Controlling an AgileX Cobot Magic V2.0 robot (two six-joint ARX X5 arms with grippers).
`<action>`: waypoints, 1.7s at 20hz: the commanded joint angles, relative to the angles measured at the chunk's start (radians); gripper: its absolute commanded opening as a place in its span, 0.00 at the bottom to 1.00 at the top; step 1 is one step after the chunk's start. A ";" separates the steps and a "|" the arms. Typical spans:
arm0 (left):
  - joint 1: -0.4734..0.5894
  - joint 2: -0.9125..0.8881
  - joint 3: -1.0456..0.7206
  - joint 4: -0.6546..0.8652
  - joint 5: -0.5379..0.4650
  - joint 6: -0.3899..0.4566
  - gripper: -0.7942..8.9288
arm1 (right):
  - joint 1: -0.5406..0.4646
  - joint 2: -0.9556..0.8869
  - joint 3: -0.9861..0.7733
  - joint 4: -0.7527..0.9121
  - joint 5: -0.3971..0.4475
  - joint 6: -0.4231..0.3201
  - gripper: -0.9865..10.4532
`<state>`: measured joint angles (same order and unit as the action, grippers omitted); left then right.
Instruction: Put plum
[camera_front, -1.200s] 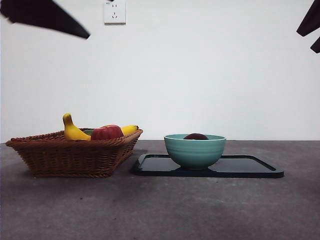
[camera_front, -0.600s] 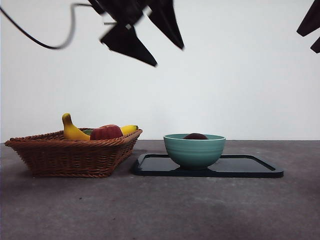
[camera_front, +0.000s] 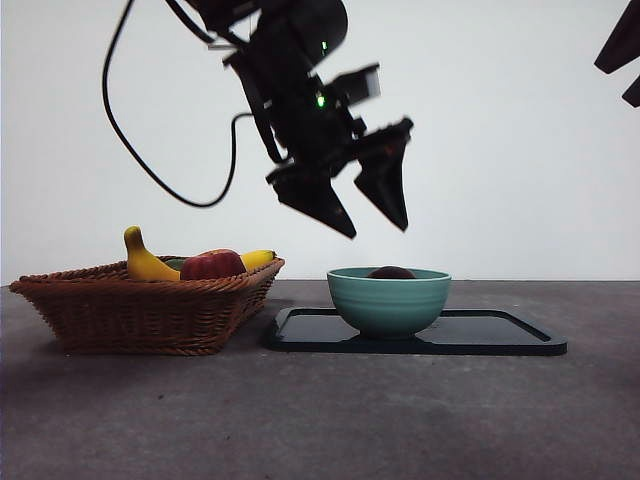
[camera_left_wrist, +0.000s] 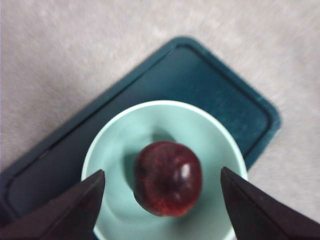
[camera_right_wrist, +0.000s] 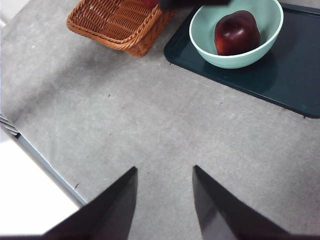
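A dark maroon, glossy round plum (camera_left_wrist: 168, 178) sits inside a pale teal ceramic bowl (camera_front: 389, 301), which stands on a flat black rectangular tray (camera_front: 500, 335) on the grey table (camera_front: 320, 420). Above the bowl and clear of its rim hangs the left gripper (camera_front: 368, 212), its two black jaws spread wide and empty; in the left wrist view the jaws flank the plum on either side. Beside the tray stands a brown woven wicker basket (camera_front: 140, 310), its near corner just beside the tray's edge, holding a yellow banana (camera_front: 150, 262) and a red apple (camera_front: 213, 265). The right gripper (camera_right_wrist: 164, 197) waits well apart over bare table, jaws parted with nothing between them, showing only as a black tip at the front view's upper corner.
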<state>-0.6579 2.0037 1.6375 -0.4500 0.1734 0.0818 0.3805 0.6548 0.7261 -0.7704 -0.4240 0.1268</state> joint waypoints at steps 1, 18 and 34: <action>-0.011 0.060 0.036 0.020 -0.002 0.015 0.46 | 0.005 0.003 0.006 0.001 -0.002 -0.011 0.24; -0.038 0.143 0.036 0.070 -0.002 0.018 0.46 | 0.005 0.003 0.006 -0.009 0.013 -0.011 0.24; -0.040 0.119 0.043 0.035 -0.010 0.014 0.30 | 0.005 0.003 0.006 -0.009 0.013 -0.023 0.24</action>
<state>-0.6868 2.1227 1.6524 -0.4187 0.1627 0.0887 0.3805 0.6548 0.7261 -0.7826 -0.4149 0.1154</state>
